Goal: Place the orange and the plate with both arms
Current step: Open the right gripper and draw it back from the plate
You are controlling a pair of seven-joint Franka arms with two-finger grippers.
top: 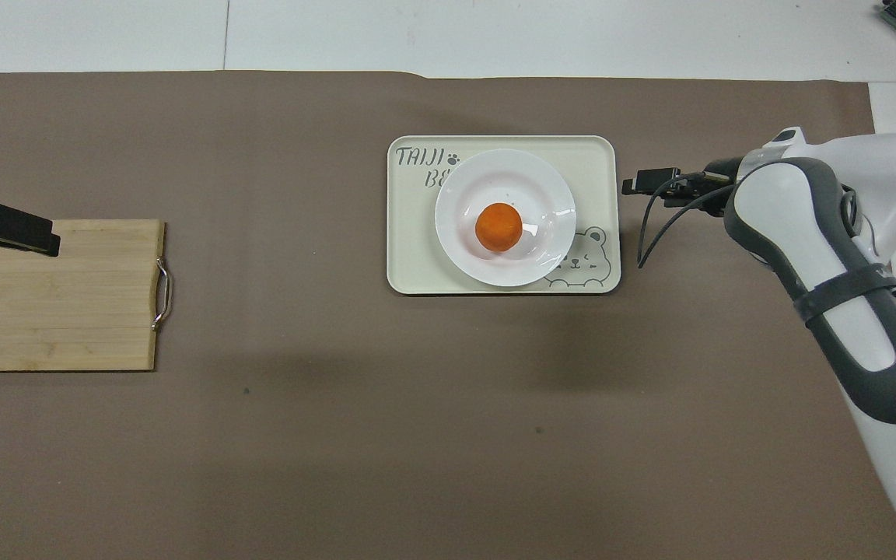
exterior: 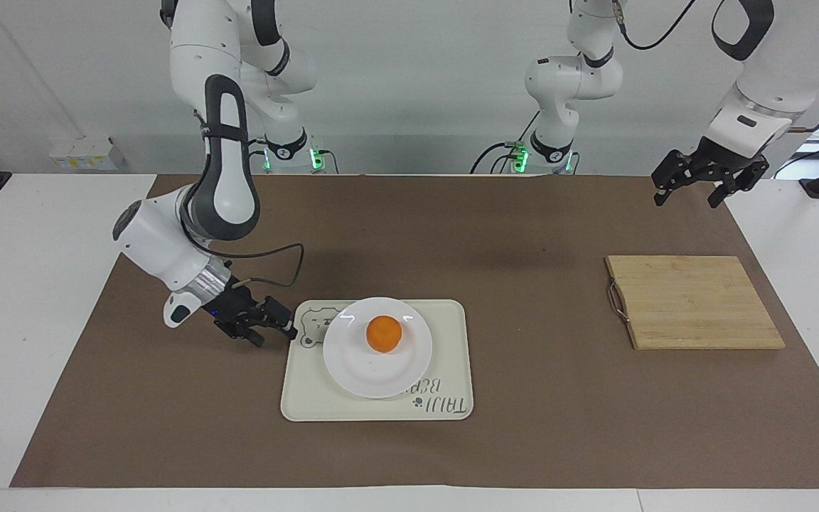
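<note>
The orange [exterior: 384, 333] sits in the middle of the plate [exterior: 352, 366], and the plate in turn rests on the cream tray [exterior: 445, 341], covering part of the tray's lettering and leaving the bear drawing at one corner uncovered. The tray lies on the brown mat [exterior: 452, 235] that covers the worktop. The right gripper [exterior: 276, 334] hangs low just beside the tray's edge toward the right arm's end of the worktop, clear of the plate's rim, its jaws spread apart and holding nothing. The wooden cutting board [exterior: 694, 302] lies well apart from the tray toward the left arm's end. The left gripper [exterior: 688, 193] waits raised above the mat near that board, jaws parted and empty.
</note>
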